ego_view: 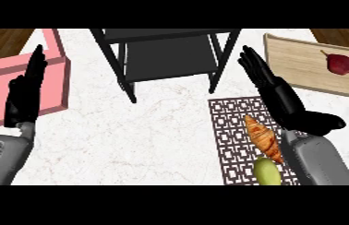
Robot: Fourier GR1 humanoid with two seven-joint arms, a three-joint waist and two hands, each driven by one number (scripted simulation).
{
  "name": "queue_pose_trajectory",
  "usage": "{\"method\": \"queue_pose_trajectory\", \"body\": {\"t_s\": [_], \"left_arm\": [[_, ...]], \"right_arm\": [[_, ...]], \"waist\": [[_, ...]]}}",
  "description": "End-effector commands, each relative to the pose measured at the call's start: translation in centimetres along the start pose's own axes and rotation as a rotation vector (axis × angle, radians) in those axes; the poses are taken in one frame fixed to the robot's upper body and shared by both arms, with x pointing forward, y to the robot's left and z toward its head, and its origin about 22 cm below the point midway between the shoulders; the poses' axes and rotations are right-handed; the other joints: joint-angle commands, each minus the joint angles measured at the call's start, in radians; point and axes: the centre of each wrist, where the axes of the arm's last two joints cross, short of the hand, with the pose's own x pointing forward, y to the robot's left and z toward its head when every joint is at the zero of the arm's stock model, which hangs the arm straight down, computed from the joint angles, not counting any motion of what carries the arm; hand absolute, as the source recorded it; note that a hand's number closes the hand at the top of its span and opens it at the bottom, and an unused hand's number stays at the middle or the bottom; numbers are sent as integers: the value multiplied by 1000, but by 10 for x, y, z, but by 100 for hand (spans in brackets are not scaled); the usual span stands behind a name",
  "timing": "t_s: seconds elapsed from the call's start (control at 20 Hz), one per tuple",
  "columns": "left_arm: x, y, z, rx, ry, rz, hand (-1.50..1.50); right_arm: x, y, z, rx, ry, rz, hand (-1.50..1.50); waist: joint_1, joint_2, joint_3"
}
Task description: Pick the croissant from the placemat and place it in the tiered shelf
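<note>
Bare counter [136, 136] before tiered shelf [167, 58], shelf front open, green fruit [267, 172] just beside croissant [264, 139]

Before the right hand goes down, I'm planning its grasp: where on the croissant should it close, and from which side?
Probably the thick middle of the croissant, from above with the right hand, spanning its narrow width. It lies flat on the placemat, tapering at both ends, and a green fruit crowds its near end.
</note>
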Motion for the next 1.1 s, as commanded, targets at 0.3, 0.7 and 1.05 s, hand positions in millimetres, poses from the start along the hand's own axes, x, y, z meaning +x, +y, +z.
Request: {"method": "queue_pose_trajectory", "body": {"t_s": [0.3,0.7,1.05], "left_arm": [[-69,-33,57,-139,453,241,0],[-84,-46,72,-266,524,371,0],[-98,-34,97,-273,544,364,0]], "right_arm": [[81,-161,49,-148,154,891,150],[38,-210,130,-67,232,702,-150],[89,-195,124,191,308,711,-150]], "waist": [[-71,24,0],[18,21,26],[14,14,24]]}}
